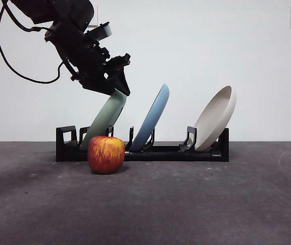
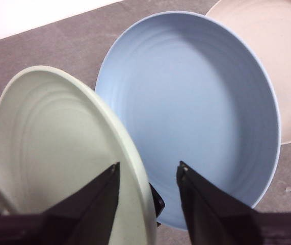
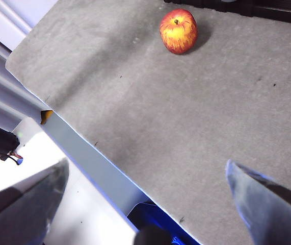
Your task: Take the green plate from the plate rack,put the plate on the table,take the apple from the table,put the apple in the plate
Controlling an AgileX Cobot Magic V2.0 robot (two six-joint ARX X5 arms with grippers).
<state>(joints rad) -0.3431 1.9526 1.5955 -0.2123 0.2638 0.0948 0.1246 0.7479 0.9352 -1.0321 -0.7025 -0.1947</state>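
Front view: the left pincer is set at the top rim of the green plate, slotted in the plate rack. Its jaws, parted, straddle the rim; they should be closed squarely, then the plate lifted along its tilt.

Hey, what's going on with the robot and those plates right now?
The left gripper is at the top rim of the green plate, jaws open on either side of the rim, the plate leaning in the plate rack beside the blue plate and beige plate. The apple sits on the table. The right gripper waits, open, off to the side.
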